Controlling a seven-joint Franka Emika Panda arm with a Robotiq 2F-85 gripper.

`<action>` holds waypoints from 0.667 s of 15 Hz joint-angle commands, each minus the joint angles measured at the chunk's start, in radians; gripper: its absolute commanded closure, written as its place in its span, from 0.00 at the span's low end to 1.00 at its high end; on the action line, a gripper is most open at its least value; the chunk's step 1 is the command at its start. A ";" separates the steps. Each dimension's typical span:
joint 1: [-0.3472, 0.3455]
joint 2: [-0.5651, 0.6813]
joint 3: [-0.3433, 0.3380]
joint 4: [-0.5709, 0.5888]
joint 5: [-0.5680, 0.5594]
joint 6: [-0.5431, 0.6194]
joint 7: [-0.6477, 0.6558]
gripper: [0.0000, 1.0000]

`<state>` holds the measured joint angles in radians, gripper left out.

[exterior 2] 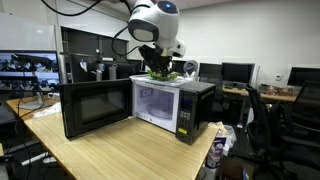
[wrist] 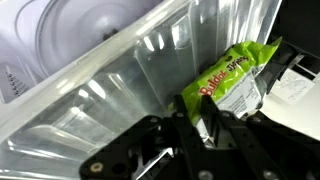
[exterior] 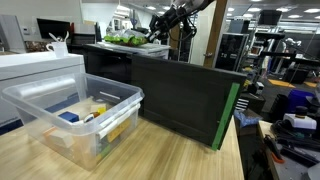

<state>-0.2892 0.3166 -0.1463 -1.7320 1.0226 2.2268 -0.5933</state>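
gripper (wrist: 208, 112) narrowed to a slim gap, pinching near corner of green snack bag (wrist: 235, 82), which lies on microwave top (wrist: 120, 95) by its edge, clear plastic tray left of it in wrist view, door (exterior 2: 95, 108) swung open.

Open-plan lab. Light wooden table (exterior 2: 110, 150) well below jaws. Monitors (exterior 2: 235, 72) in row behind jaws. Black office chair (exterior 2: 265, 122) below, aside. Ceiling lights (exterior: 268, 14) lit.
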 commanded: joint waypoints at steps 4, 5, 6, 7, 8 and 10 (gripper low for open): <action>-0.021 0.022 0.002 0.021 0.014 -0.042 0.000 0.57; -0.024 0.024 0.000 0.020 0.016 -0.040 0.002 0.50; -0.030 0.028 -0.001 0.021 0.020 -0.042 0.003 0.45; -0.035 0.030 -0.002 0.021 0.019 -0.043 0.003 0.38; -0.039 0.034 -0.003 0.022 0.019 -0.045 0.003 0.31; -0.048 0.040 -0.003 0.031 0.024 -0.054 0.004 0.18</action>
<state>-0.3169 0.3370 -0.1501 -1.7244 1.0255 2.2069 -0.5913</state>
